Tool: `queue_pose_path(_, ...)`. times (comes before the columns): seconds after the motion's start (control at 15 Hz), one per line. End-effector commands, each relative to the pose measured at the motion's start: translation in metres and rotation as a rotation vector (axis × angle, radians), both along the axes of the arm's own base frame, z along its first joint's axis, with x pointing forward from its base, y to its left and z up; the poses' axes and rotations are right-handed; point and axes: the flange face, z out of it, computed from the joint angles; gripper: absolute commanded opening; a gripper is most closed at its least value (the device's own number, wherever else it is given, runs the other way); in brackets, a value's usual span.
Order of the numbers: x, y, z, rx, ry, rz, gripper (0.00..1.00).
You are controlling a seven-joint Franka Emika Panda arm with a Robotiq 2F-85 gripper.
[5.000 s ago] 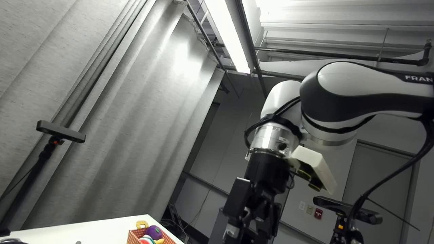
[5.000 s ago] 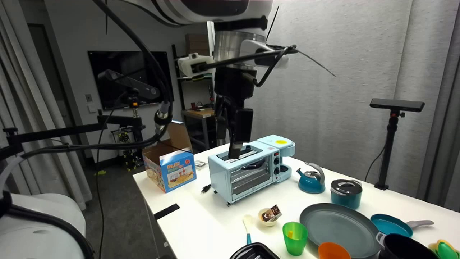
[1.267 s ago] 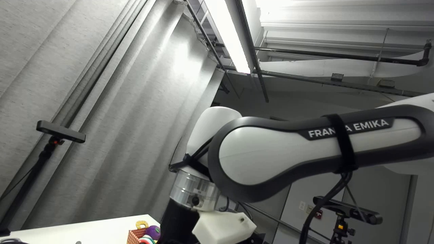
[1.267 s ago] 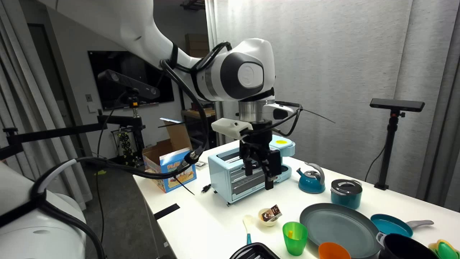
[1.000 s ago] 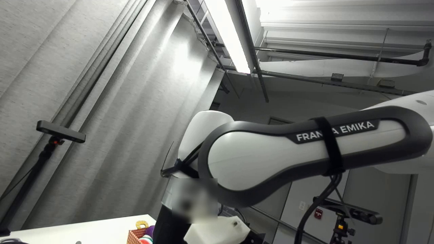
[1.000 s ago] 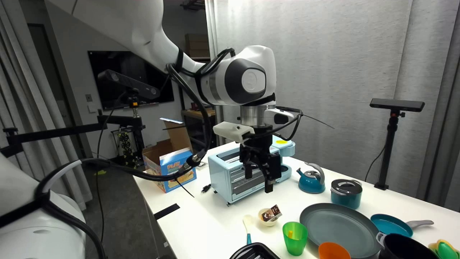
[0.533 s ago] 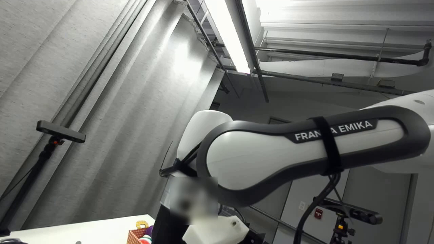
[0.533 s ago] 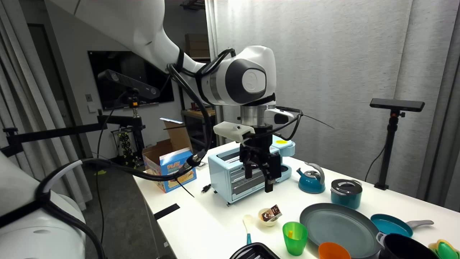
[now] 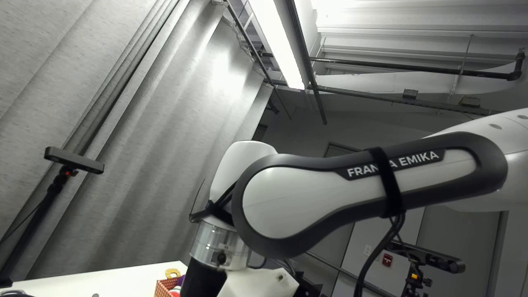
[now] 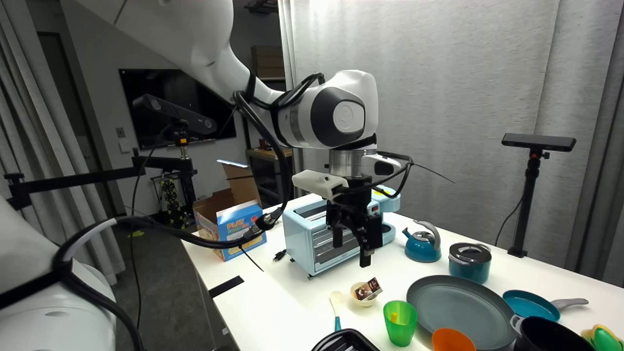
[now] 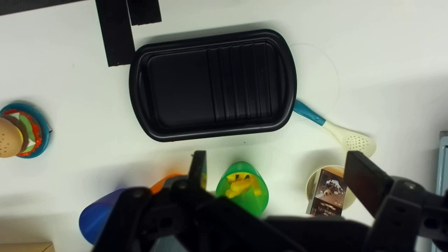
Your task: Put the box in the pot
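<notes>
A small dark brown chocolate box [image 10: 368,289] leans in a cream bowl [image 10: 362,302] on the white table; both also show in the wrist view, box [image 11: 329,192] and bowl rim [image 11: 308,183]. A black pot [image 10: 546,336] with a grey handle stands at the lower right, cut off by the frame edge. A teal pot with its lid on [image 10: 469,265] stands farther back. My gripper [image 10: 351,251] is open and empty above the table, higher than the bowl. In the wrist view the bowl lies near the right finger of the gripper [image 11: 277,152], which partly covers it.
A green cup [image 10: 400,324], orange cup [image 10: 452,340] and grey plate [image 10: 460,307] stand near the bowl. A slotted spoon [image 11: 350,138] and black tray [image 11: 213,85] lie beside it. A light-blue toaster oven [image 10: 302,243], teal kettle [image 10: 423,248] and blue carton [image 10: 241,231] stand behind.
Over five seconds my arm has reached out over the table and the gripper has come down, now in front of the oven. In the last half second it sinks slightly. The objects have not moved.
</notes>
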Motion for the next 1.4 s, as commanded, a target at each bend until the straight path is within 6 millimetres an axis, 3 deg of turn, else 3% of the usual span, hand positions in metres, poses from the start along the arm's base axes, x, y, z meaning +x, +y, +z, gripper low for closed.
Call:
queue_pose_path(0.0,0.019,0.007,-0.011,0.006,-0.002,0.017,1.0)
queue_pose_path(1.33,0.085,0.06,-0.088,0.055,-0.103,0.045,1.0)
